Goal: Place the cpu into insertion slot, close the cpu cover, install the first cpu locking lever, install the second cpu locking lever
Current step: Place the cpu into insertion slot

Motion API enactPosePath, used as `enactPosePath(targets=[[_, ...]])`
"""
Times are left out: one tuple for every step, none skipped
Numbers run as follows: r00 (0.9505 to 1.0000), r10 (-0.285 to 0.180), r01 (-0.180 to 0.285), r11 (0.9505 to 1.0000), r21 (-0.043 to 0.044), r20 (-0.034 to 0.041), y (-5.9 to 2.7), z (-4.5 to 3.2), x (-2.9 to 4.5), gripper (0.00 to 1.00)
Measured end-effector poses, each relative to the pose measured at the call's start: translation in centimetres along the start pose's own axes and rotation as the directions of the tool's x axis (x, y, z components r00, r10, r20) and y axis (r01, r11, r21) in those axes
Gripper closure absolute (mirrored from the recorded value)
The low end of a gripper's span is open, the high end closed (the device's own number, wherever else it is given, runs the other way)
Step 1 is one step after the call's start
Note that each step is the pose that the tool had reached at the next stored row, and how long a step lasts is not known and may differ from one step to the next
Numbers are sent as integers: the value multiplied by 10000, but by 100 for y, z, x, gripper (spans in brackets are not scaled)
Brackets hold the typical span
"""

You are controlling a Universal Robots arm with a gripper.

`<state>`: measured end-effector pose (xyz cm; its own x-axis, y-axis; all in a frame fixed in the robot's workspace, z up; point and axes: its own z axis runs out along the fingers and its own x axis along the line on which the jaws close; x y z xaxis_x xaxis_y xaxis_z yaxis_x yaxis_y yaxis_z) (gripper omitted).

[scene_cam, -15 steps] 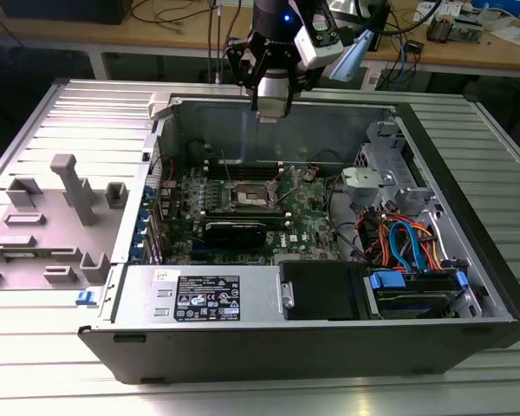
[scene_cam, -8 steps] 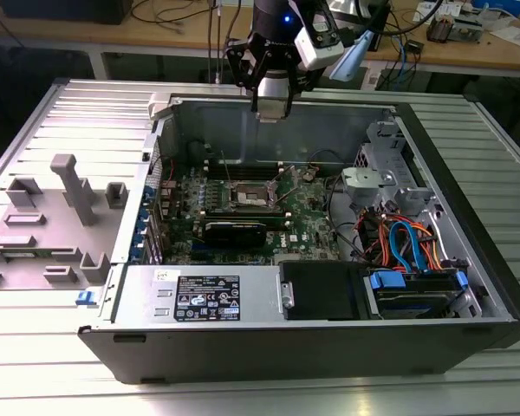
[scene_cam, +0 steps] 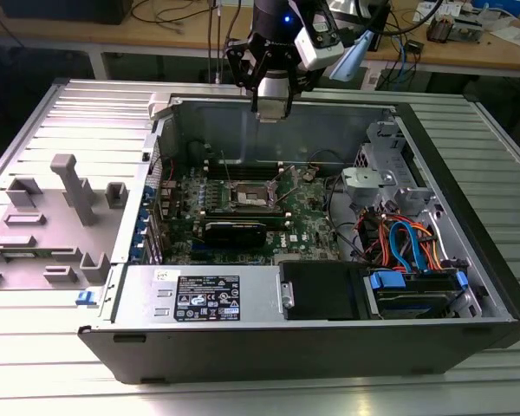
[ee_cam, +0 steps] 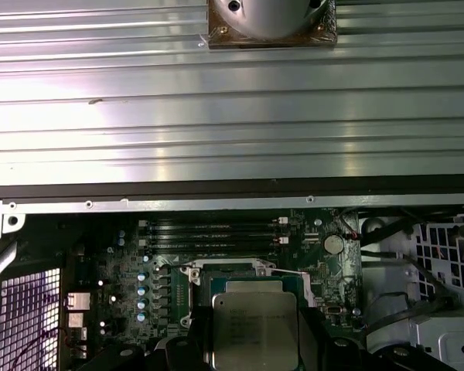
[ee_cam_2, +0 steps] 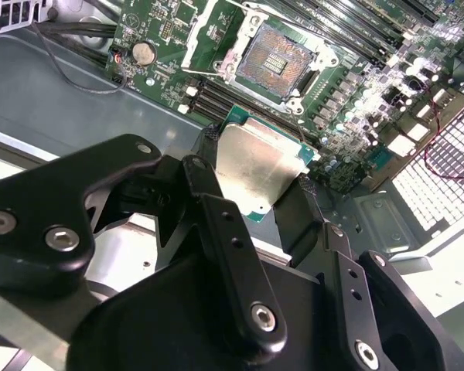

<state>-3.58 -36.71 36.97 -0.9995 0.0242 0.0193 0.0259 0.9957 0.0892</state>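
My gripper [scene_cam: 272, 111] hangs above the back wall of the open computer case, shut on the cpu [ee_cam_2: 259, 166], a flat square chip with a dull silver top. Both wrist views show the cpu [ee_cam: 255, 332] pinched by its edges between the black fingers [ee_cam_2: 213, 201]. Lower down, the insertion slot [scene_cam: 253, 198] lies on the green board with its dark contact field [ee_cam_2: 274, 62] bare. The cpu is well above it and apart from it. A silver frame piece [ee_cam_2: 216, 42] borders the slot; I cannot tell whether it is the cpu cover.
A long black card [scene_cam: 234, 230] lies just in front of the slot, with memory slots [ee_cam: 216, 232] behind it. A power supply [scene_cam: 204, 296] and a drive bay with coloured cables [scene_cam: 407, 251] fill the case's front and right. Grey fixtures [scene_cam: 69, 191] stand at the exterior view's left.
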Motion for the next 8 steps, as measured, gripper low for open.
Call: enactPosePath(targets=[[10000, 1, -1, 10000, 0, 0, 0, 0, 0, 46], [10000, 3, -3, 10000, 0, 0, -1, 0, 0, 46], [10000, 22, -22, 10000, 3, 1, -2, 0, 0, 46], [10000, 47, -47, 10000, 4, 4, -3, 1, 0, 46], [10000, 70, -70, 10000, 5, 6, -3, 1, 0, 46], [9999, 105, -105, 9999, 9, 9, -4, 1, 0, 46], [9999, 141, -141, 9999, 12, 12, -5, 1, 0, 46], [9998, 191, -191, 9998, 12, 17, -6, 2, 0, 46]])
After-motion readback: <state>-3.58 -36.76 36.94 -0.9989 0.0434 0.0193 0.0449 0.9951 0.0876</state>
